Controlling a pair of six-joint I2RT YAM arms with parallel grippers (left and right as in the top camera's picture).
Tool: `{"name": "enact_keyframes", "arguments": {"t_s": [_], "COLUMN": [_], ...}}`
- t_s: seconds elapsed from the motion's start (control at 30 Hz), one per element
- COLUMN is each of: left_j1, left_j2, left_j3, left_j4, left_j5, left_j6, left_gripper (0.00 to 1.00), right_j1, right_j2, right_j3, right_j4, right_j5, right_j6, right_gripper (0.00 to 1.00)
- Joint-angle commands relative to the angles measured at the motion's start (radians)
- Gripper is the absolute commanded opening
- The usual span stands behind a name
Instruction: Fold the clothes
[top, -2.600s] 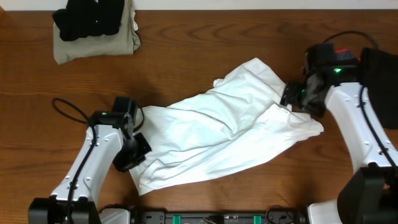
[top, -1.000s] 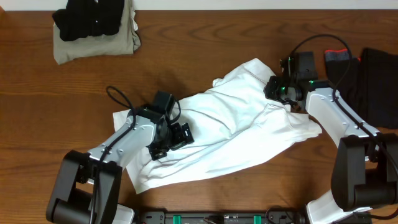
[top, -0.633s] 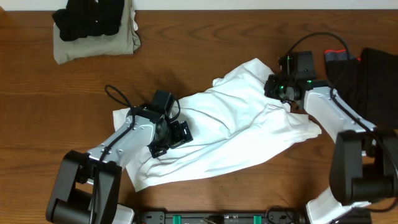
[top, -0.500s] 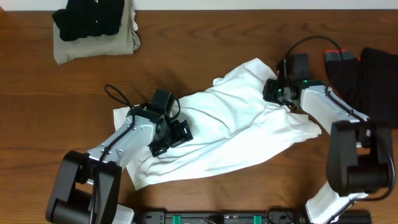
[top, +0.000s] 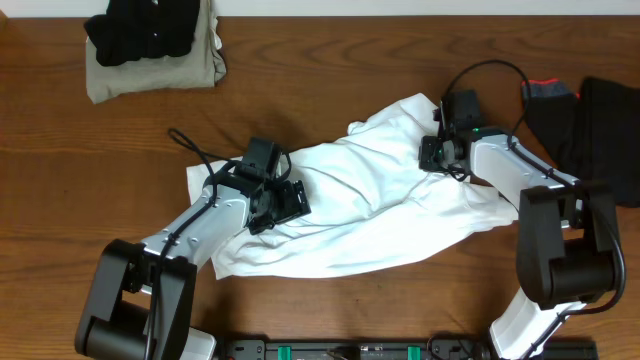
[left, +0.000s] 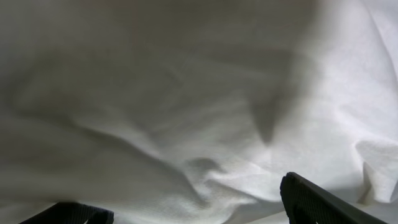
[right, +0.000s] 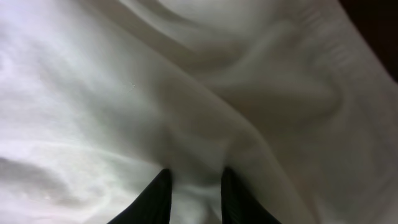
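**A:** From overhead, where does the shirt lie?

**B:** The white shirt (top: 370, 215) is spread crumpled across the middle of the wooden surface (top: 320, 70), running from the near left up toward the far right. The left arm (top: 205, 225) reaches over its left end, and the left jaws rest on the cloth there. The right arm (top: 510, 170) bends in from the right, with the right jaws at the shirt's far right part.

**A:** Any other clothes?

**B:** A folded khaki garment (top: 150, 75) sits in the far left corner with a black garment (top: 140, 30) on top of it, well apart from the shirt. More black clothes (top: 600, 130) lie at the right edge, near the right arm.

**A:** What about the left wrist view?

**B:** Wrinkled, shadowed shirt cloth fills it. The two black fingers (left: 323, 202) show only at the bottom corners, far apart. The left jaws are spread wide and released, with cloth lying between them but not pinched.

**A:** And the right wrist view?

**B:** It shows the shirt again, with one thick fold running diagonally. The fingers (right: 155, 199) stand close together at the bottom edge with a ridge of cloth between them, so the right jaws are closing around the white shirt. A stitched hem (right: 336, 56) runs along the upper right, with a dark sliver beyond it in the corner.
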Motion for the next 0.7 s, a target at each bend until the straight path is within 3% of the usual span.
{"name": "enact_keyframes", "arguments": {"t_s": [0.0,0.3,0.5,0.67], "left_j1": [0.018,0.097,0.118,0.118], "left_j2": [0.021,0.021,0.021,0.021], "left_j3": [0.002,0.002,0.002,0.003], "left_j4": [0.004,0.035,0.146,0.239], "left_j5": [-0.041,-0.077,-0.077,-0.077], "left_j6": [0.035,0.055,0.118,0.134], "left_gripper": [0.85,0.85,0.85,0.86], "right_j1": [-0.037,-0.112,-0.161,-0.172], "right_j2": [0.013,0.032,0.035,0.035], "right_j3": [0.009,0.008,0.008,0.008], "right_j4": [-0.023,-0.087,-0.135,-0.148], "right_j5": [0.067,0.164,0.227,0.238], "right_j6": [0.003,0.066,0.18,0.198], "right_gripper": [0.25,0.23,0.19,0.22]}}
